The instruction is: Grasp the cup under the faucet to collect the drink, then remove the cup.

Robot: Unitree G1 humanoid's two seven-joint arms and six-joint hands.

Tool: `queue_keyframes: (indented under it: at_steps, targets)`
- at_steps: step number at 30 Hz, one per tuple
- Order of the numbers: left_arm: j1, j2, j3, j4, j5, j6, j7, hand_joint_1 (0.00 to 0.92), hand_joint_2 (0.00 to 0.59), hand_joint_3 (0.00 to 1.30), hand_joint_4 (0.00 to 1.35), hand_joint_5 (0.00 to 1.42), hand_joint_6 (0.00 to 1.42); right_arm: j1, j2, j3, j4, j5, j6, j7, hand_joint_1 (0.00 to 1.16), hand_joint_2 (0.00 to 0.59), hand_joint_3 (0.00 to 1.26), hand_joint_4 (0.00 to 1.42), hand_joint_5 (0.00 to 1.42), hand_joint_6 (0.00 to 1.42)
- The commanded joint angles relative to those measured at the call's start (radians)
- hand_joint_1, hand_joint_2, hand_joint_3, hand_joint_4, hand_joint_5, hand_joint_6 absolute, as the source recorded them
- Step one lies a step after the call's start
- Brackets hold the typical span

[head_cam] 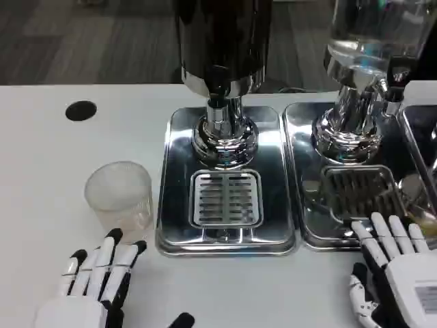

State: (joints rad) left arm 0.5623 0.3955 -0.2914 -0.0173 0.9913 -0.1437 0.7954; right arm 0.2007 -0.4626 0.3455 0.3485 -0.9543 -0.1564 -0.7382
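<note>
1. My worry: the cup point(119, 193) is clear, light plastic, so a clumsy reach could knock it over or shove it left, away from the faucet point(220, 102).
2. It stands upright on the table point(41, 150), just left of the drip tray point(225, 181).
3. My left hand point(95, 277) sits near it, fingers extended, holding nothing.
4. My right hand point(396, 263) is spread and empty, fingertips at the right tray point(300, 171).
</note>
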Motion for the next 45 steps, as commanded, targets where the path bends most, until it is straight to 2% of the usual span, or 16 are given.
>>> queue_keyframes:
  at_steps: [1, 21, 23, 28, 32, 36, 45]
  targets:
    - [0.002, 0.018, 0.014, -0.01, 0.0, -0.005, 0.002, 0.0, 0.141, 0.21, 0.0, 0.14, 0.1, -0.008, 0.004, 0.004, -0.001, 0.0, 0.012, -0.026, 0.0, 0.586, 0.12, 0.0, 0.0, 0.0]
    - [-0.019, 0.011, -0.013, 0.008, 0.02, -0.022, 0.038, 0.0, 0.141, 0.21, 0.0, 0.15, 0.11, 0.028, -0.015, -0.03, -0.029, 0.046, 0.009, -0.031, 0.0, 0.586, 0.09, 0.0, 0.0, 0.0]
    - [-0.022, 0.01, -0.013, 0.007, 0.017, -0.022, 0.038, 0.0, 0.141, 0.21, 0.0, 0.15, 0.11, 0.032, -0.013, -0.034, -0.038, 0.049, 0.012, -0.029, 0.06, 0.586, 0.09, 0.0, 0.0, 0.0]
    - [-0.01, 0.004, -0.004, -0.053, 0.021, -0.019, 0.042, 0.0, 0.139, 0.22, 0.0, 0.15, 0.11, 0.039, -0.006, -0.047, -0.069, 0.061, 0.019, -0.019, 0.08, 0.586, 0.09, 0.0, 0.0, 0.0]
    - [-0.021, 0.0, 0.014, -0.069, -0.005, -0.024, 0.028, 0.0, 0.134, 0.22, 0.0, 0.15, 0.1, 0.046, -0.005, -0.051, -0.094, 0.056, 0.035, -0.011, 0.13, 0.586, 0.1, 0.0, 0.0, 0.0]
    - [-0.028, 0.0, 0.037, -0.094, -0.029, -0.02, 0.001, 0.0, 0.1, 0.22, 0.0, 0.12, 0.07, 0.063, -0.005, -0.059, -0.103, 0.064, 0.035, -0.012, 0.13, 0.586, 0.1, 0.01, 0.0, 0.0]
    - [-0.101, -0.012, 0.145, -0.216, -0.104, 0.045, -0.183, 0.0, 0.043, 0.18, 0.0, 0.08, 0.03, 0.079, -0.009, -0.068, -0.09, 0.084, 0.029, -0.012, 0.14, 0.586, 0.1, 0.01, 0.0, 0.0]
